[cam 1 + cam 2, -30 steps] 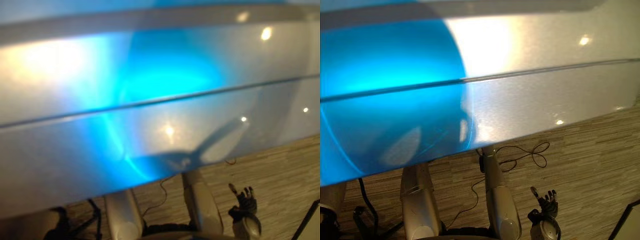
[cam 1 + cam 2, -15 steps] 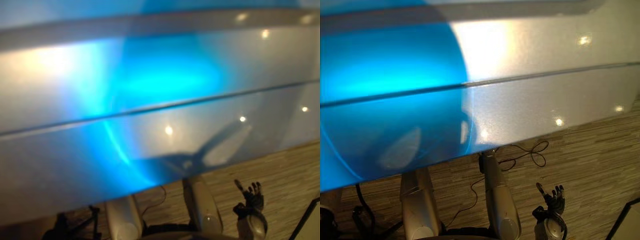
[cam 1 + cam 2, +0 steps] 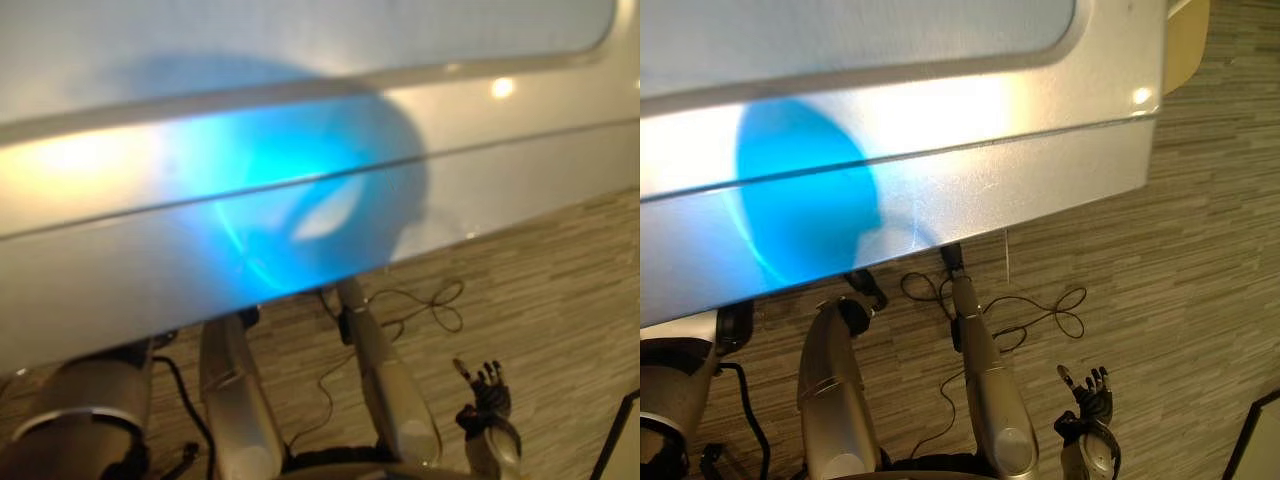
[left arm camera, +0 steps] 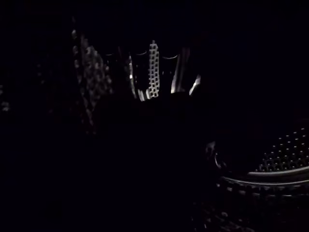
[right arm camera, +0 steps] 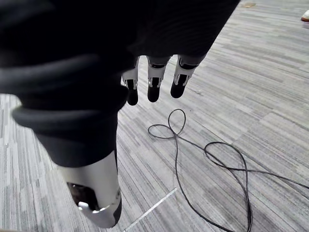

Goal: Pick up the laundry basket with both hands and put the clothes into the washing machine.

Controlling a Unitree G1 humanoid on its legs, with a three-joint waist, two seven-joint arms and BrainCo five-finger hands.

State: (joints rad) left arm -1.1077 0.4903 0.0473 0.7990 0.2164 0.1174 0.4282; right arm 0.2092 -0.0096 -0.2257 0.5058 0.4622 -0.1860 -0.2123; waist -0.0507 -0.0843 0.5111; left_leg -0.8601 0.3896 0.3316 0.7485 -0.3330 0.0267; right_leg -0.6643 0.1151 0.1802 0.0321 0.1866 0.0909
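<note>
Washing machine: The big silver washing machine is right in front of me, with a blue glow on its shiny side. It is this close because I have to reach inside it.
Drum: The left wrist view looks into the dark drum. Its wall is full of little holes.
Left hand: My left arm goes out of sight behind the machine's edge. I think my left hand is in the drum to put clothes in. It is too dark to tell what its fingers do.
Right hand: My right hand hangs low by my side over the floor. Its fingers are straight and loose and hold nothing. I think it waits out of the way.
Clothes and basket: I cannot tell where they are. The clothes may lie in the dark drum.
</note>
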